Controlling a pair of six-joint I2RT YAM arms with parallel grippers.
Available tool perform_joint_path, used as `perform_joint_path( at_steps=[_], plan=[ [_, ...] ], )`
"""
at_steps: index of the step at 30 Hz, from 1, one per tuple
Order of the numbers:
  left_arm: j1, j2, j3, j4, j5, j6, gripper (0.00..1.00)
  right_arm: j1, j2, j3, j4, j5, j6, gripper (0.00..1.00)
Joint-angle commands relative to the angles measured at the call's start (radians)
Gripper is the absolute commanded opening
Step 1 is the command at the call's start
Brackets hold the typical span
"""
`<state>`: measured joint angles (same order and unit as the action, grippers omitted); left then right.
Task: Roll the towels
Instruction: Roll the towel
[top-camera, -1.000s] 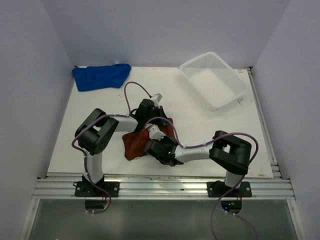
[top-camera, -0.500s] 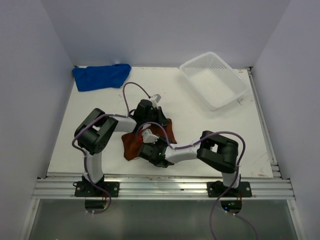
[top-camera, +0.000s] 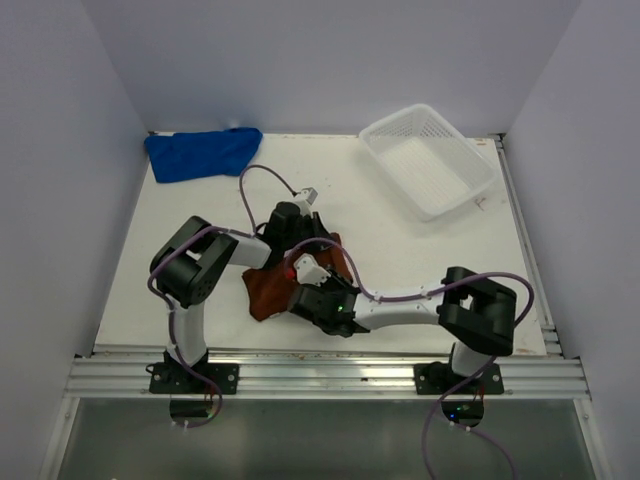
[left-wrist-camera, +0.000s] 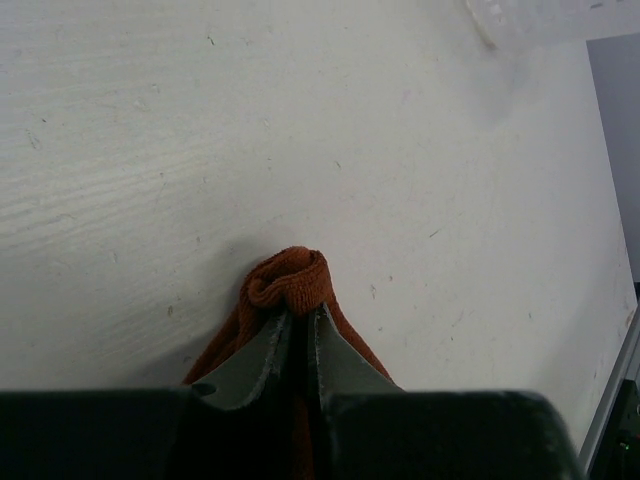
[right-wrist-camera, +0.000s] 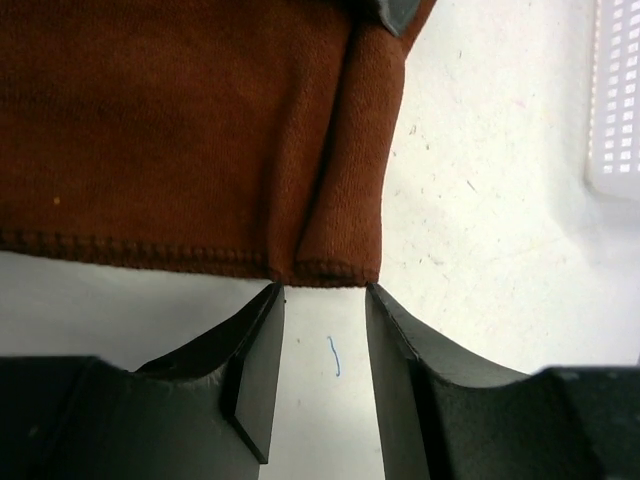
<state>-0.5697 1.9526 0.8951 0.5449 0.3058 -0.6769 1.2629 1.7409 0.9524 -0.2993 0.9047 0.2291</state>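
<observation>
Lying mostly flat near the middle of the white table, the rust-brown towel sits between the two arms, which partly hide it in the top view. The left gripper has its fingers pressed nearly together on a puckered bunch of this towel, and the pinched cloth bulges out just past the tips. The right gripper stands with its jaws apart and empty. The towel's stitched hem and a doubled fold end right at its fingertips, with bare table showing in the gap.

The right wrist view alone shows that hem stitching and a small blue mark on the tabletop; the left wrist view alone shows the pinch. Only the top view takes in the royal blue towel, lying flat at the far left corner well apart from both arms. It also shows the whole white mesh basket at the far right, of which the right wrist view catches just an edge.
</observation>
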Motion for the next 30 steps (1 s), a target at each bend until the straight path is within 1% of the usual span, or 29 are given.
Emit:
perform_joint_path(
  at_steps=[1,2,4,5,8,10,12,13,14,15,16,18,19,22,23,26,30],
  plan=[
    [0.011,0.008,-0.03,0.098,-0.043,0.036,0.0,-0.005,-0.104,-0.046,0.009,-0.047,0.088,0.42],
    [0.011,0.008,-0.03,0.096,-0.045,0.034,0.0,-0.007,-0.154,-0.076,0.025,-0.064,0.108,0.43],
    [0.011,0.008,-0.032,0.096,-0.045,0.036,0.0,-0.013,-0.204,-0.105,0.038,-0.078,0.124,0.46],
    [0.011,0.008,-0.032,0.095,-0.043,0.036,0.0,-0.019,-0.252,-0.131,0.054,-0.098,0.136,0.5],
    [0.011,0.005,-0.035,0.089,-0.048,0.037,0.0,-0.043,-0.325,-0.179,0.081,-0.148,0.168,0.53],
    [0.011,-0.001,-0.044,0.093,-0.05,0.036,0.0,-0.092,-0.411,-0.211,0.115,-0.234,0.193,0.54],
    [0.011,-0.004,-0.054,0.098,-0.057,0.034,0.0,-0.184,-0.467,-0.262,0.172,-0.326,0.242,0.54],
    [0.011,-0.006,-0.058,0.101,-0.06,0.033,0.0,-0.219,-0.507,-0.277,0.192,-0.422,0.262,0.53],
    [0.011,-0.007,-0.064,0.108,-0.065,0.028,0.0,-0.277,-0.524,-0.3,0.23,-0.458,0.297,0.53],
    [0.011,-0.009,-0.074,0.116,-0.065,0.025,0.0,-0.304,-0.532,-0.306,0.244,-0.492,0.309,0.53],
    [0.013,-0.009,-0.076,0.124,-0.065,0.022,0.0,-0.328,-0.538,-0.308,0.255,-0.562,0.326,0.53],
    [0.011,-0.011,-0.081,0.128,-0.066,0.02,0.0,-0.39,-0.538,-0.308,0.281,-0.618,0.378,0.54],
    [0.011,-0.012,-0.084,0.13,-0.071,0.019,0.0,-0.411,-0.531,-0.314,0.293,-0.674,0.401,0.55],
    [0.011,-0.015,-0.09,0.135,-0.073,0.017,0.0,-0.493,-0.503,-0.331,0.379,-0.759,0.49,0.55],
    [0.011,-0.017,-0.094,0.136,-0.071,0.014,0.0,-0.52,-0.47,-0.333,0.393,-0.812,0.521,0.55],
    [0.01,-0.021,-0.102,0.144,-0.071,0.013,0.0,-0.548,-0.42,-0.339,0.44,-0.871,0.562,0.55],
    [0.011,-0.029,-0.113,0.147,-0.07,0.014,0.0,-0.577,-0.35,-0.354,0.479,-0.9,0.585,0.55]
  ],
)
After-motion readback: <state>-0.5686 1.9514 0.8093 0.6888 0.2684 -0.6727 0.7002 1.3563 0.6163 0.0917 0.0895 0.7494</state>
